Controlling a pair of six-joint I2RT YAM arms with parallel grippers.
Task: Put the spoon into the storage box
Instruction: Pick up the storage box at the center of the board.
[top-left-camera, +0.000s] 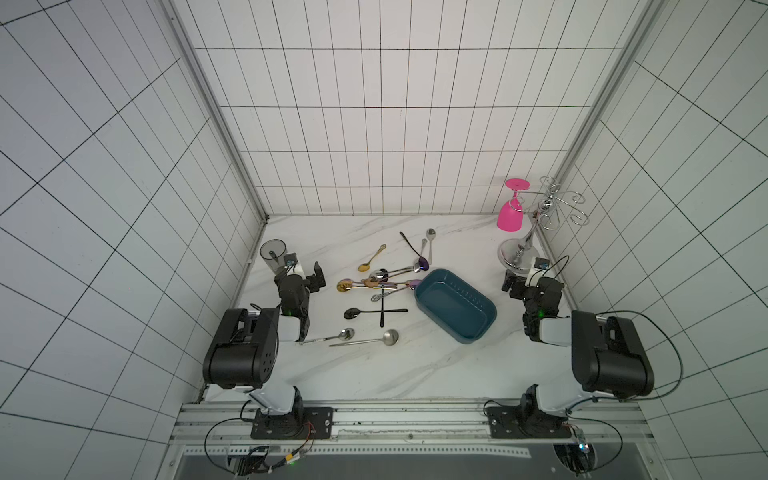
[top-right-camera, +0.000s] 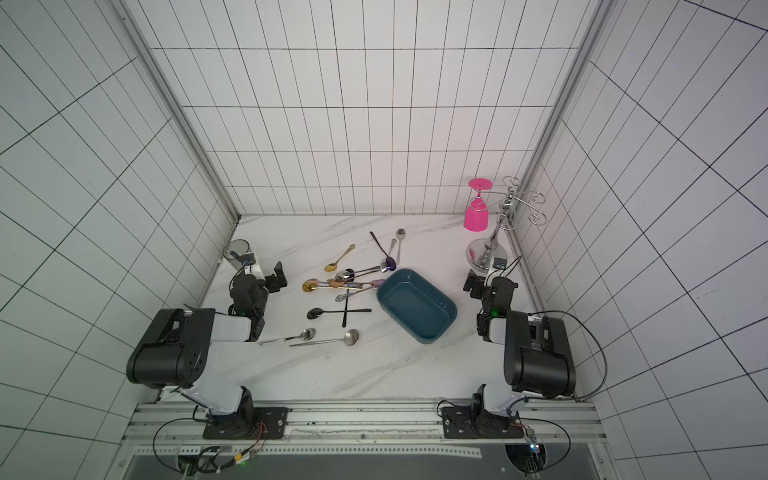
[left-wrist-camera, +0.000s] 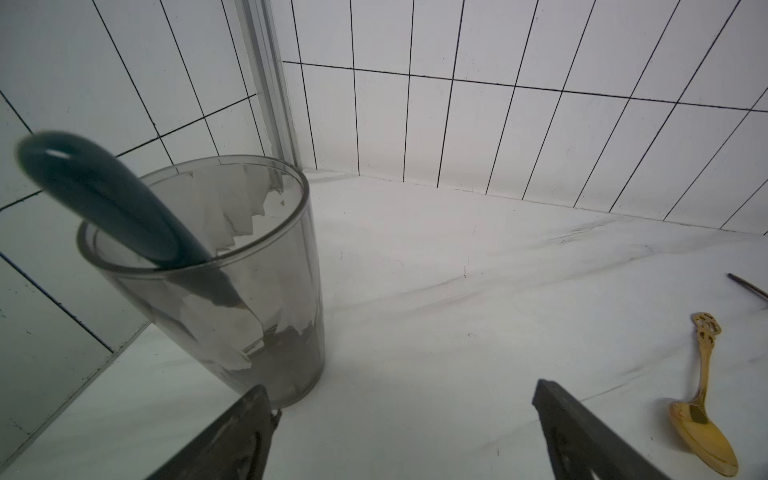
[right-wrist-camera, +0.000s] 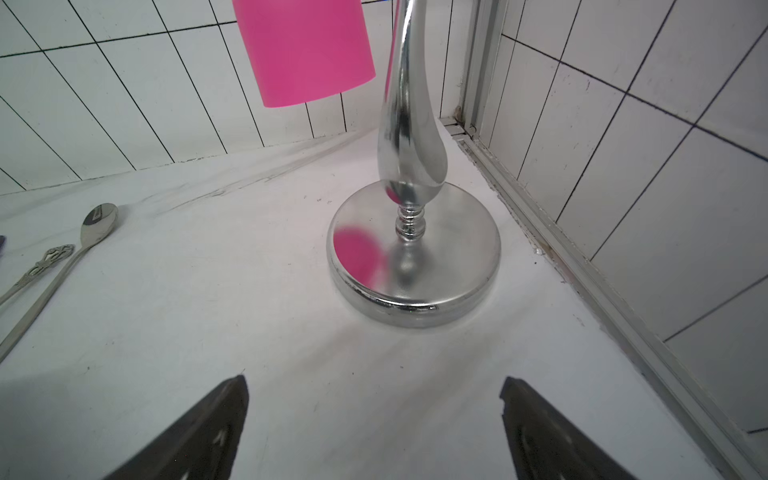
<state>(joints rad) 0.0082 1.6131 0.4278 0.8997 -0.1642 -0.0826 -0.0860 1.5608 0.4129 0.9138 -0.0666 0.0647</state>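
Several spoons lie loose on the marble table. A crossed pile (top-left-camera: 382, 283) (top-right-camera: 347, 284) sits just left of the storage box, a gold spoon (top-left-camera: 372, 258) (left-wrist-camera: 702, 424) behind it, and a black spoon (top-left-camera: 353, 313) and a silver spoon (top-left-camera: 388, 337) in front. The storage box (top-left-camera: 455, 309) (top-right-camera: 417, 306) is a dark teal tub, empty, at centre right. My left gripper (top-left-camera: 305, 275) (top-right-camera: 269, 277) (left-wrist-camera: 399, 390) stands open left of the pile, holding nothing. My right gripper (top-left-camera: 516, 286) (top-right-camera: 476, 286) (right-wrist-camera: 374, 381) is open too, right of the box, over bare table.
A smoky transparent cup (top-left-camera: 272, 253) (left-wrist-camera: 232, 270) with a dark utensil (left-wrist-camera: 104, 195) in it stands at the back left, close to one left finger. A chrome rack (top-left-camera: 521, 249) (right-wrist-camera: 415, 266) holding a pink glass (top-left-camera: 510, 216) (right-wrist-camera: 303, 50) stands at the back right. Tiled walls enclose the table.
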